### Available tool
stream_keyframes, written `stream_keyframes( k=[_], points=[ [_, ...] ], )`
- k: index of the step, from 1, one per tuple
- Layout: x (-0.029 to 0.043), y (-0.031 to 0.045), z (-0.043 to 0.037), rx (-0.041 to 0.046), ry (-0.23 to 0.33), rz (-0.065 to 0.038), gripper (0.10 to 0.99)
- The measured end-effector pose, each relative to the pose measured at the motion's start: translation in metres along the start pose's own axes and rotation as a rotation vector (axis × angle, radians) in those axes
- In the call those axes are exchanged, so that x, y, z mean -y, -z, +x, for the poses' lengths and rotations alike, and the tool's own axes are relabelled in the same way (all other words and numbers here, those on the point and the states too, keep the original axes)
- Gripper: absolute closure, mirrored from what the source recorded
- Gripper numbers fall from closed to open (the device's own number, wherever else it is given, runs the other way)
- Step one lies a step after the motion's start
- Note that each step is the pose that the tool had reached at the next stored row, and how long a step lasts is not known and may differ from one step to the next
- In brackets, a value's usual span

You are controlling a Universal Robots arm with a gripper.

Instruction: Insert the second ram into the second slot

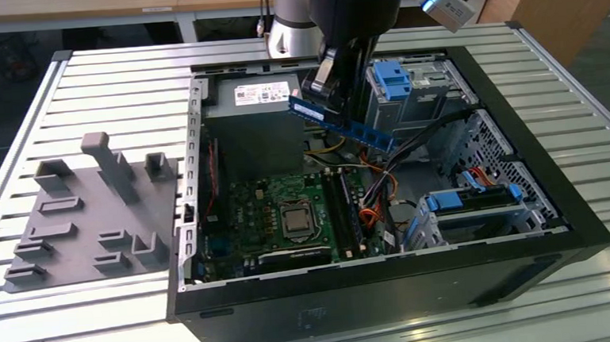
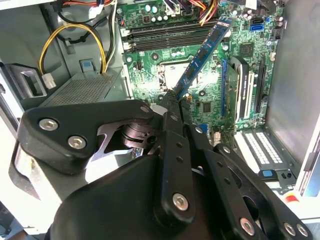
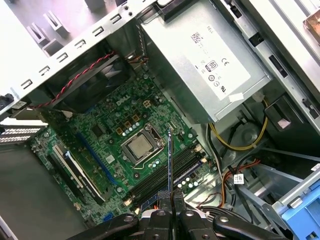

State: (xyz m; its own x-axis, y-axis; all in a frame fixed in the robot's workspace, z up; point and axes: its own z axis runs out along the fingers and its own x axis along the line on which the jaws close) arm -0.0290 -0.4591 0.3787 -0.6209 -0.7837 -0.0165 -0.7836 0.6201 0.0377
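Note:
My gripper (image 1: pixel 316 91) is shut on the middle part of the second ram (image 1: pixel 350 124), a thin blue stick that hangs tilted in the air above the open computer case. In the second wrist view the black fingers (image 2: pixel 172 150) pinch the stick (image 2: pixel 200 57), which slants out over the green motherboard. The first wrist view shows the ram (image 3: pixel 170 160) edge-on, rising from my gripper (image 3: pixel 170 214) over the long memory slots (image 3: pixel 160 177). Those slots (image 1: pixel 341 208) lie beside the processor socket (image 1: pixel 292 219), well below the stick. Which one is the second slot I cannot tell.
The case (image 1: pixel 561 203) lies open on a slatted metal table. Inside it are a grey power supply (image 1: pixel 263 94), light-blue drive-bay clips (image 1: pixel 390 78) and loose cables (image 1: pixel 376 206). A grey fixture plate (image 1: pixel 85 216) with pegs lies at the exterior view's left.

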Motion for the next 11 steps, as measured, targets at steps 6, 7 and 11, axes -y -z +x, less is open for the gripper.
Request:
stream_keyframes(
  k=[6,7,11],
  points=[
    [0.0000,0.0000,0.0000,0.0003,-0.008,0.000,0.953],
    [0.0000,0.0000,0.0000,0.0004,-0.009,0.000,0.953],
    [0.0000,0.0000,0.0000,0.0007,-0.018,0.000,0.953]
  ],
)
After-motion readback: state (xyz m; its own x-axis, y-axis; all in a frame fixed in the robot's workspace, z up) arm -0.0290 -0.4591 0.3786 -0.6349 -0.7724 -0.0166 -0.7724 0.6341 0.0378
